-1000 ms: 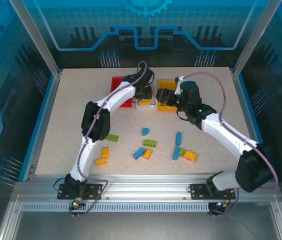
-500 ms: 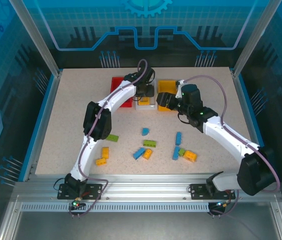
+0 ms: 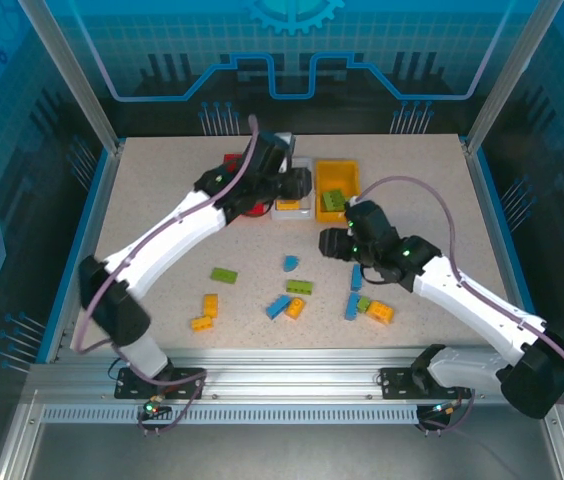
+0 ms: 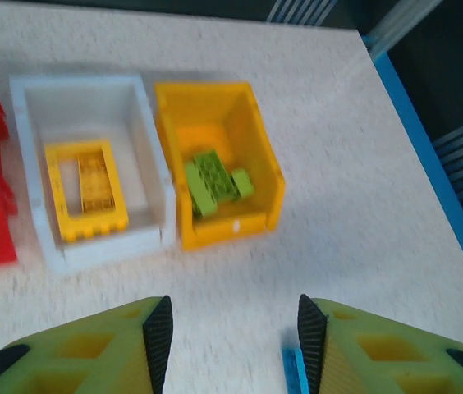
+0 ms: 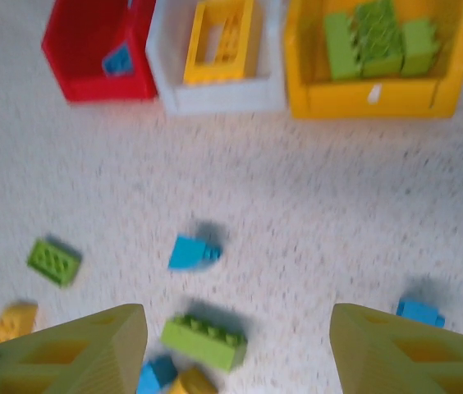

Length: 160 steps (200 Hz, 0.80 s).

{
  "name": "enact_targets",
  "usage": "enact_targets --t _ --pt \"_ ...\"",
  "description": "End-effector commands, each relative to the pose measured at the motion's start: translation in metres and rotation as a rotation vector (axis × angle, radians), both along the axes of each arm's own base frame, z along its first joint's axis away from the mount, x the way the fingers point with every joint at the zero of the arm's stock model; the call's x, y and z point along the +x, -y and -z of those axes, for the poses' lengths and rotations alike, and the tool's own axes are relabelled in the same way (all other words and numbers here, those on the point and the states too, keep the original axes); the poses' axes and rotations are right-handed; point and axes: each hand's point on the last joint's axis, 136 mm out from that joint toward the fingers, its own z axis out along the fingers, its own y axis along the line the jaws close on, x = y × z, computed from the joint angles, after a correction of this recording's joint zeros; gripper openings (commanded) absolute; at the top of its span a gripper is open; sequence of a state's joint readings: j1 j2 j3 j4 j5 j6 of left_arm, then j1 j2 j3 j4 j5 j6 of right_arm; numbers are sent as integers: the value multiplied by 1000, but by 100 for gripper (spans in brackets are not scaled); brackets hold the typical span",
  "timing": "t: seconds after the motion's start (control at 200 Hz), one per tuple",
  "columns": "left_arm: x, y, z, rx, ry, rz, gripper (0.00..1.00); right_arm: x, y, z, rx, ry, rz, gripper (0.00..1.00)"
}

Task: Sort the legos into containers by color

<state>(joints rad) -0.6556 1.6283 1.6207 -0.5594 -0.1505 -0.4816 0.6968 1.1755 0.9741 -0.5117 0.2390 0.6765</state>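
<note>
Top external, red bin (image 3: 233,160) under left arm (image 3: 177,235)

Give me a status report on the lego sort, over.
Left gripper open, empty, by white bin. Right gripper open, empty, over loose legos. Green bricks in yellow bin. Nothing blocking.

From above, the left arm (image 3: 182,235) hid most of the red bin (image 3: 232,160), the left wrist view cut that bin at its left edge and a blue brick (image 4: 294,373) at the bottom, and motion blurred the right wrist view.
</note>
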Motion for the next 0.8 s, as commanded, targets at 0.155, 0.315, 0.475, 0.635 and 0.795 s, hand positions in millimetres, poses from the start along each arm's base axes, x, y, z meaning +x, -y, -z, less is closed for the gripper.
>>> enact_targets --t 0.155,0.315,0.475,0.635,0.795 --pt "-99 -97 43 -77 -85 -320 48 -61 -113 27 -121 51 -595 72" --pt "-156 -176 68 -119 -128 -574 49 -51 -177 62 -187 25 -848 75" --pt "-192 -227 72 -127 -123 -724 51 -20 -217 99 -332 12 -921 79" --pt "-203 -245 64 -113 -101 -757 51 1 -239 130 -460 -57 -962 80" --pt "-202 -248 52 -131 -61 -756 51 9 -252 147 -507 -70 -974 80"
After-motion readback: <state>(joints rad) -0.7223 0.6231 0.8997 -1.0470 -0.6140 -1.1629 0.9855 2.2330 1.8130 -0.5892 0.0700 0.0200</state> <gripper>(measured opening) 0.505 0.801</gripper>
